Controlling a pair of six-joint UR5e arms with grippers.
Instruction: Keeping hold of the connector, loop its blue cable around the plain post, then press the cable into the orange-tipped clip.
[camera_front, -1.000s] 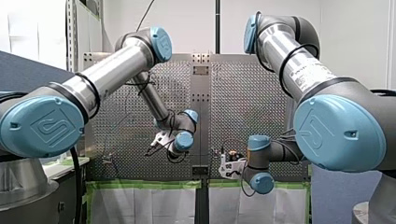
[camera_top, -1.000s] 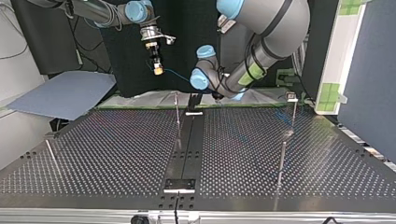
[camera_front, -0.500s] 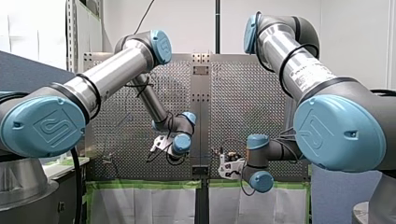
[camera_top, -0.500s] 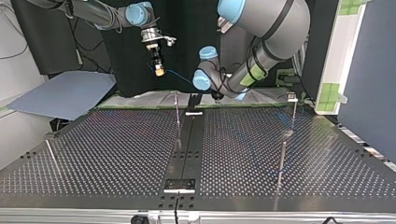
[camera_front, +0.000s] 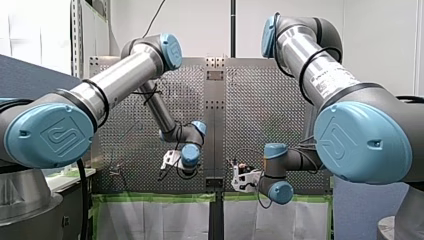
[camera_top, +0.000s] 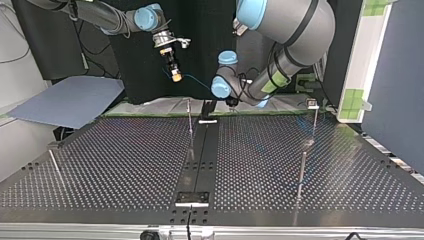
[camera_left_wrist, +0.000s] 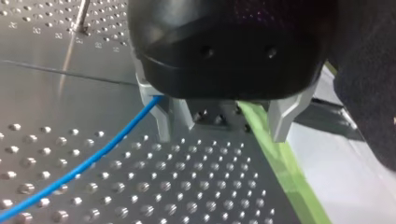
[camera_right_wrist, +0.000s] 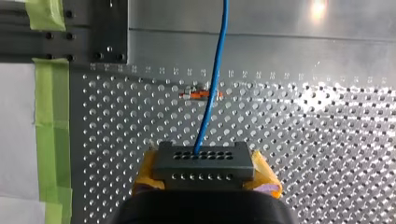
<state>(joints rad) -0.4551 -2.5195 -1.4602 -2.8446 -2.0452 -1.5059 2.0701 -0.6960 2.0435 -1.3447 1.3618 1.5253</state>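
Connector (camera_right_wrist: 203, 163) pinched in my right gripper (camera_right_wrist: 205, 173), over the table (camera_right_wrist: 327, 140).
Yellow pads clamp its sides. The cable (camera_right_wrist: 212, 79) runs ahead from it, passing in front of the clip (camera_right_wrist: 201, 94). My left gripper (camera_left_wrist: 222, 125) has its fingers wide apart, holding nothing; the cable passes just beside one finger.

Backed by a white wall (camera_front: 200, 30). Perforated steel counter (camera_top: 125, 160) edged in green tape (camera_front: 150, 198), white sheeting (camera_front: 165, 220) hung below. Behind it in the top view, black backdrop (camera_top: 200, 30) and blue-grey board (camera_top: 70, 102).
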